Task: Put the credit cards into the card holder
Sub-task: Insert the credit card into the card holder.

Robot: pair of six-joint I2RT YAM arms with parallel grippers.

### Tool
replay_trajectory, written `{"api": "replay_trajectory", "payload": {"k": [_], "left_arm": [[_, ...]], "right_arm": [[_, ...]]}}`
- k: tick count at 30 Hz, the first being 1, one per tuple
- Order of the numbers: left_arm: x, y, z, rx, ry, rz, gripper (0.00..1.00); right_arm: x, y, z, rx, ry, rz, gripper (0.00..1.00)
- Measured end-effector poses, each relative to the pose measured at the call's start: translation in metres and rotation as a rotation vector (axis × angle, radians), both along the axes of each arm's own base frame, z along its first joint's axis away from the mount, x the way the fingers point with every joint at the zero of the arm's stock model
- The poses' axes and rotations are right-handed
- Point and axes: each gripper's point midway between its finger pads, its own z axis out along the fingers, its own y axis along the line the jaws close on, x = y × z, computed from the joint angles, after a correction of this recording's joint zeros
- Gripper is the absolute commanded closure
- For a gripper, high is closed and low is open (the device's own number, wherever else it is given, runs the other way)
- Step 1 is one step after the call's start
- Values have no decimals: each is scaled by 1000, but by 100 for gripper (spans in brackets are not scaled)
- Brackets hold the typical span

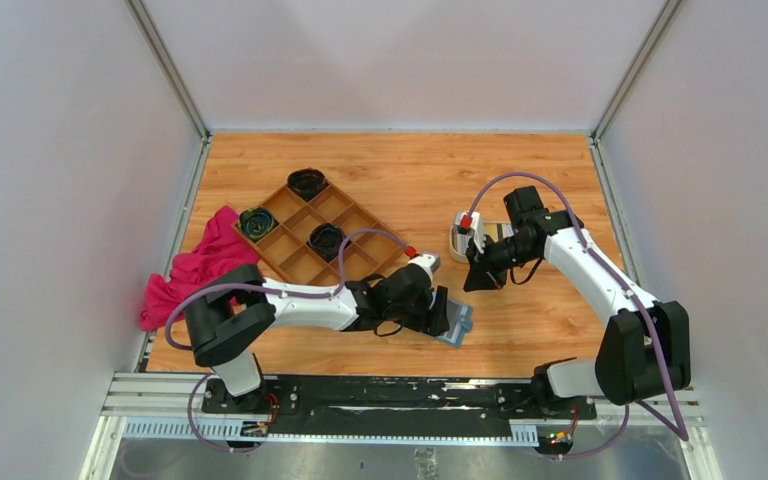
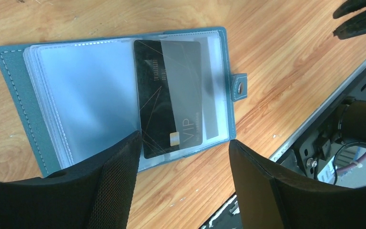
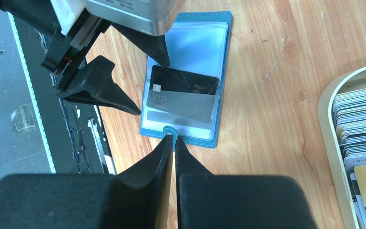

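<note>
The card holder (image 2: 90, 95) lies open on the table near the front edge, a teal wallet (image 1: 457, 326) with clear sleeves. A dark credit card (image 2: 167, 95) marked VIP sits partly inside the sleeve on the snap-tab side, one long edge sticking out. My left gripper (image 2: 185, 143) is open, low over the wallet's near edge, with nothing between its fingers. My right gripper (image 3: 173, 137) is shut, its tips well above the table, behind the snap tab (image 3: 170, 130), nothing visible in them. More credit cards (image 3: 362, 114) stand stacked in the cream tray (image 3: 326, 95).
A brown wooden compartment tray (image 1: 320, 235) holding dark rolled items sits at the centre left, with a red cloth (image 1: 195, 265) beside it. The cream tray (image 1: 457, 240) is behind the right gripper (image 1: 477, 283). The metal front rail (image 2: 314, 124) runs close to the wallet.
</note>
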Motion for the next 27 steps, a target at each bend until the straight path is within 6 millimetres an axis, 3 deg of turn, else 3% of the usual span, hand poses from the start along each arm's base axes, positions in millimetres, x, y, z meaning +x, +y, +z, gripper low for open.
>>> {"api": "replay_trajectory", "payload": {"k": [15, 27], "left_arm": [[-6, 7, 3, -123, 105, 66, 17], [-2, 11, 9, -170, 109, 95, 16]], "right_arm": [[-1, 0, -2, -1, 0, 5, 91], [-1, 0, -1, 0, -5, 5, 91]]}}
